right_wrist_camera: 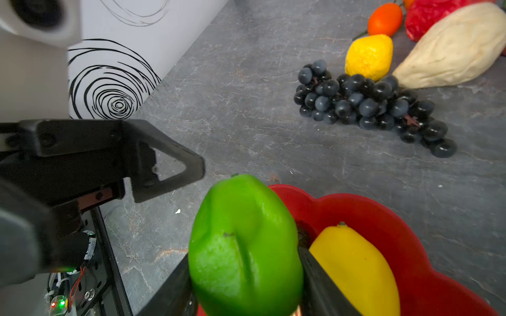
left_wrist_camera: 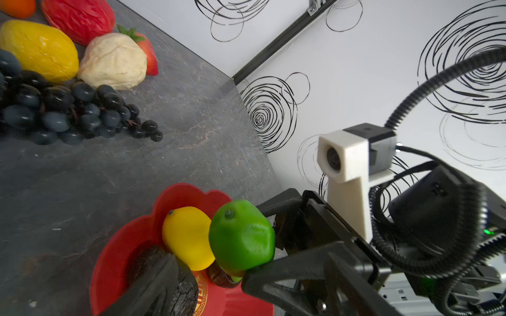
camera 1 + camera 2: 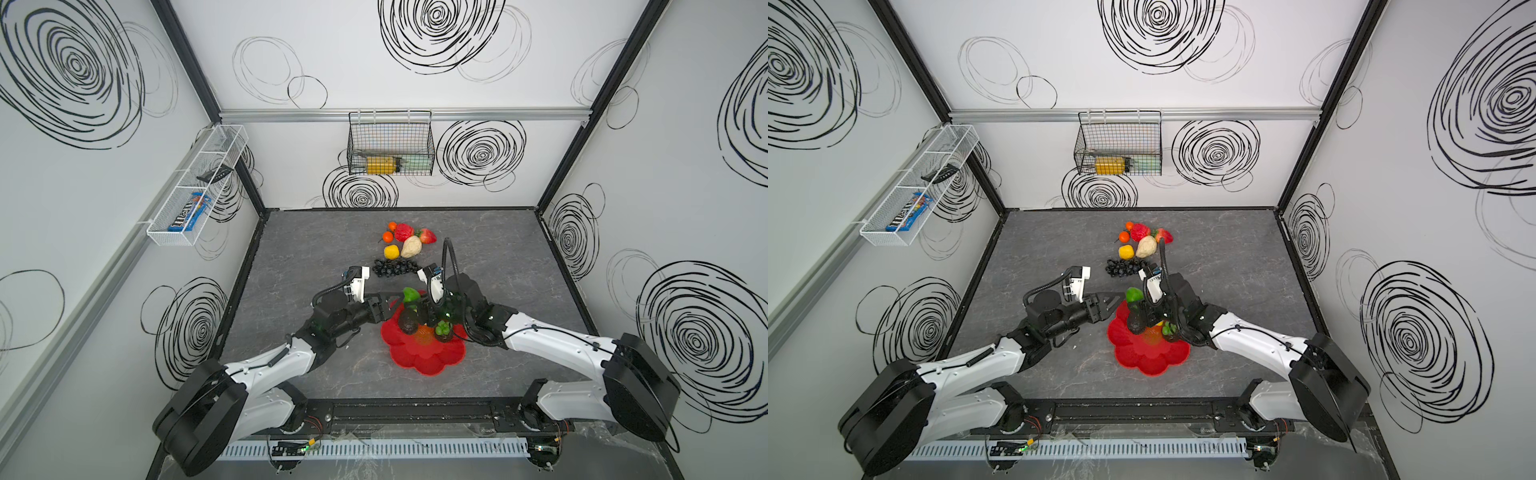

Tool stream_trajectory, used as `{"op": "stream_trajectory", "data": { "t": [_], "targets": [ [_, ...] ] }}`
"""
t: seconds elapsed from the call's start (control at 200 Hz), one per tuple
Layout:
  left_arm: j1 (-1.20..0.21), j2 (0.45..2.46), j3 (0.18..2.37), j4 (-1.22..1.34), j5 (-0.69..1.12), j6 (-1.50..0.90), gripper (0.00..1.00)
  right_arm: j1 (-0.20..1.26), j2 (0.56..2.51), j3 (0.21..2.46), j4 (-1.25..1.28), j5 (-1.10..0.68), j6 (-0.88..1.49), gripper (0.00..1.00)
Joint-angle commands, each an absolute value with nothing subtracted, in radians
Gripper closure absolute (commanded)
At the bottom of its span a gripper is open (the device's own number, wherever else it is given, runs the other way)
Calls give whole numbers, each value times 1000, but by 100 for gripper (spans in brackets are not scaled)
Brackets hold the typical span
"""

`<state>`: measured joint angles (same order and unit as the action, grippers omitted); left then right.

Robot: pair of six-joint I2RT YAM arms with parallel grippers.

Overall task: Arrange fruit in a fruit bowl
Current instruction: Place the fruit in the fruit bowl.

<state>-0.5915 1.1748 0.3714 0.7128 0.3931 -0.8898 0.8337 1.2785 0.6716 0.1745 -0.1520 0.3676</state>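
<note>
The red flower-shaped fruit bowl (image 3: 419,357) (image 3: 1150,357) sits on the grey table and holds a dark avocado (image 3: 409,322) (image 2: 186,290) and a yellow lemon (image 2: 186,235) (image 1: 356,265). My right gripper (image 3: 413,301) (image 1: 245,262) is shut on the green lime (image 3: 410,294) (image 2: 241,235) (image 1: 243,246) above the bowl's far left rim. My left gripper (image 3: 395,305) (image 2: 206,266) is open beside the lime, its fingers clear of it. Farther back lie the black grape bunch (image 3: 392,268), another lemon (image 3: 391,251), the beige piece (image 3: 411,246), a strawberry (image 3: 428,236), a red apple (image 3: 404,232) and two tangerines (image 3: 387,236).
A black wire basket (image 3: 390,143) hangs on the back wall and a white wire basket (image 3: 195,187) on the left wall. Both arms reach in from the front rail and meet over the bowl. Black frame edges border the table.
</note>
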Motion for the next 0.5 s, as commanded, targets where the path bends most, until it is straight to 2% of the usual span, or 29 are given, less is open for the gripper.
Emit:
{"op": "stream_trajectory", "data": {
  "t": [0.0,0.495],
  "targets": [
    [-613,1187,417,755,412,-934,12,880,1232,650,270,-53,323,43],
    [-652,1177,433,714,398,-925,26,1020,1184,593,348,128,284,42]
  ]
}}
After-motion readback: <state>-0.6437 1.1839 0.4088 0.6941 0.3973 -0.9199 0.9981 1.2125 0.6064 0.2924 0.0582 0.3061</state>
